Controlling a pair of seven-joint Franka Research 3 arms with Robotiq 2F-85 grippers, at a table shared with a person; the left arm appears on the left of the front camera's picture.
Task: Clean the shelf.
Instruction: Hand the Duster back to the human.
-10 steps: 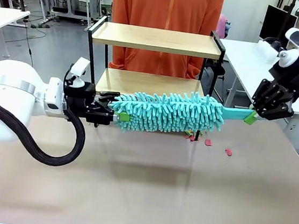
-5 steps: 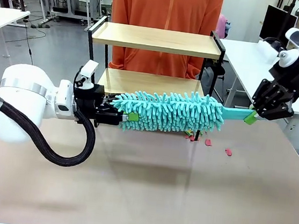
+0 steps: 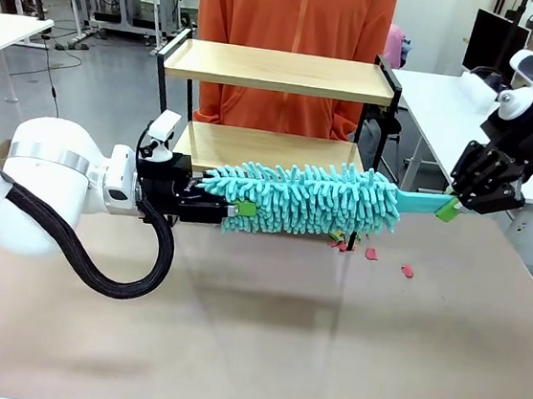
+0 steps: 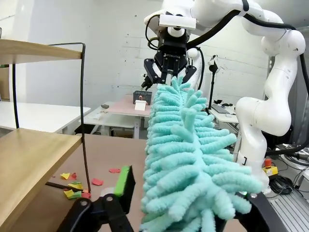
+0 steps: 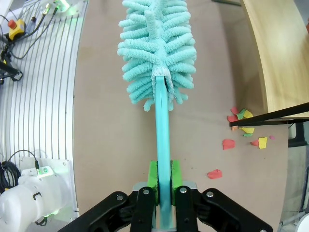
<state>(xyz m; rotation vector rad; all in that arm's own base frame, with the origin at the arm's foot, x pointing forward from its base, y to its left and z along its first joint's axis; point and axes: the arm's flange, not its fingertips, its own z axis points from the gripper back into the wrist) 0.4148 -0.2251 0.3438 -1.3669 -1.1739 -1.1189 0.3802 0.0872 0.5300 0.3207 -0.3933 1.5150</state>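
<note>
Two arms are sharing one teal duster point(image 3: 305, 199), held level by the right one well above the desk point(image 3: 259, 353). Left fingers point(image 3: 234, 210) are still open around the fluffy tip of the duster; in the left wrist view one green pad point(image 4: 124, 181) is standing just clear of the left flank of the fibres point(image 4: 188, 164), with the other side hidden behind the fluff. Right fingers point(image 3: 450, 209) are pinching the flat teal handle point(image 5: 163, 145) at its end, both green pads point(image 5: 153, 175) pressing tight on either side of it.

Shelf point(image 3: 279, 71) is standing just beyond the duster, on the far side of both sets of fingers, not touching either. Its lower board point(image 3: 263, 149) is sitting right behind the fluff; in the left wrist view it is lying to the left of the fingers point(image 4: 29, 164). Paper scraps point(image 3: 372, 254) are lying on the desk beneath the duster's handle end, by the shelf's leg.

Left arm is reaching in horizontally, wrist pointing toward the right arm. Right arm is coming down from above at an angle, fingers pointing down and inward. A person in orange point(image 3: 298, 10) is standing behind the shelf.
</note>
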